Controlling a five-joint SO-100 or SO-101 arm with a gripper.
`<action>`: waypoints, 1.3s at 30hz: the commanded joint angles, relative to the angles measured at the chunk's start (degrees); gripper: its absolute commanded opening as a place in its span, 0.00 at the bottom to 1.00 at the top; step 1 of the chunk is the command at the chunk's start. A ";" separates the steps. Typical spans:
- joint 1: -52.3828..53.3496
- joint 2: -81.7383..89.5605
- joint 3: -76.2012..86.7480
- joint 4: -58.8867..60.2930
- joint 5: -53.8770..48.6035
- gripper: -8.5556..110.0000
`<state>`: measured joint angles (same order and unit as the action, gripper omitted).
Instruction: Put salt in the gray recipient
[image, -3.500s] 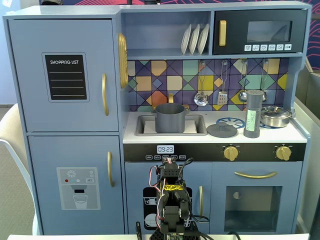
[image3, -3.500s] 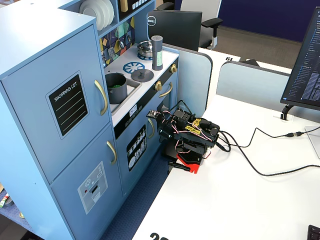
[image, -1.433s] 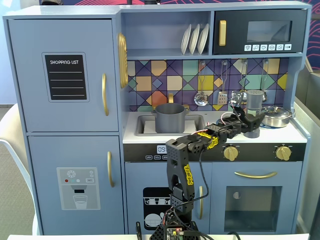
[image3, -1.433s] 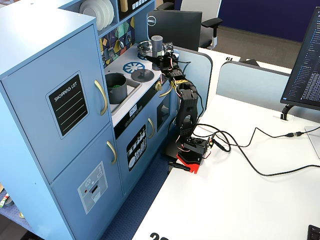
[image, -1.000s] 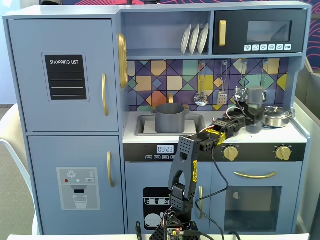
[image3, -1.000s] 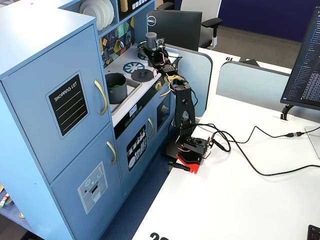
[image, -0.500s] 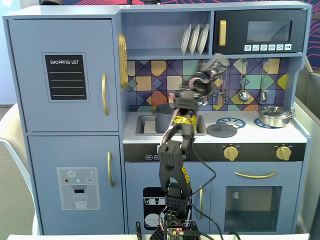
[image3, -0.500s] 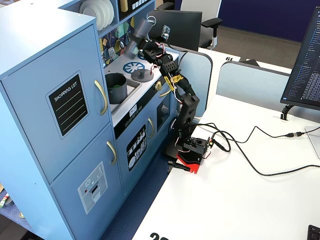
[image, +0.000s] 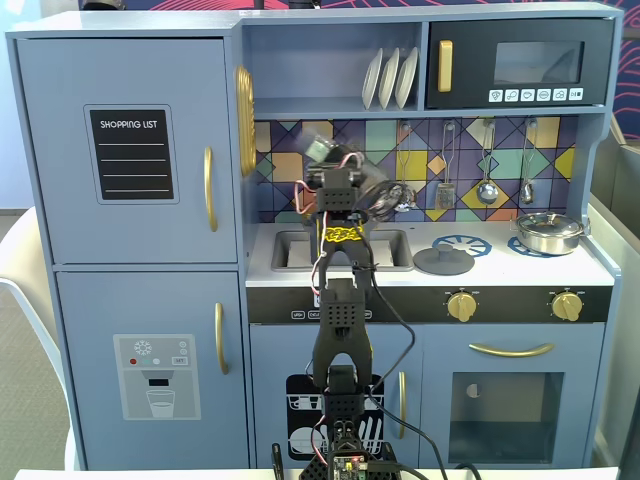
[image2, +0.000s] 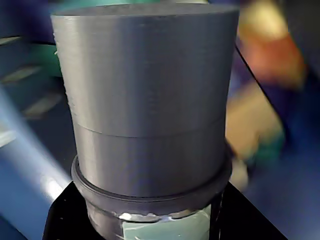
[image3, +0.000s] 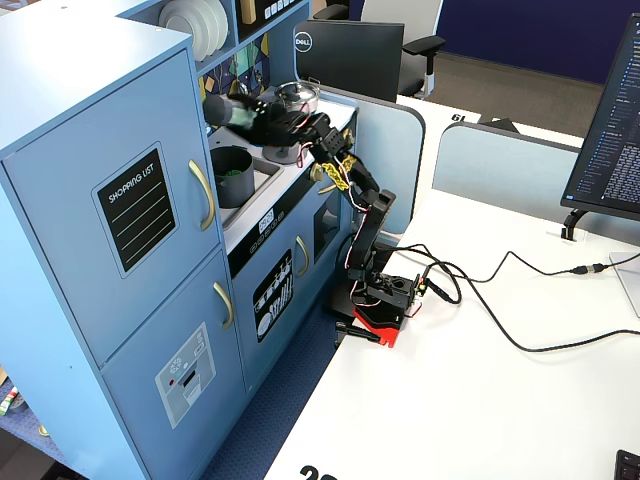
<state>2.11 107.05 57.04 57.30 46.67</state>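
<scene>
Dark-gray salt shaker (image3: 222, 110) tipped sideways in the air above the gray pot (image3: 233, 176) in the sink

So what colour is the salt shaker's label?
Pale green, under the dark gray top of the salt shaker; the wrist view shows it best.

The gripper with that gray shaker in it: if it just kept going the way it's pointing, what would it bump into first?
The gripper points toward the fridge side, carrying the salt above the gray pot. Going straight on, the shaker's tip would probably meet the blue cabinet wall first, though depth is hard to judge.
</scene>
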 joint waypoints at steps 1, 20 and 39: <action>-4.75 -0.53 -3.43 -3.43 6.94 0.07; -4.83 -13.45 -16.79 6.06 14.41 0.07; -8.09 1.85 14.85 -33.31 -0.35 0.07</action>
<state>-4.57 101.69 61.96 53.44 52.21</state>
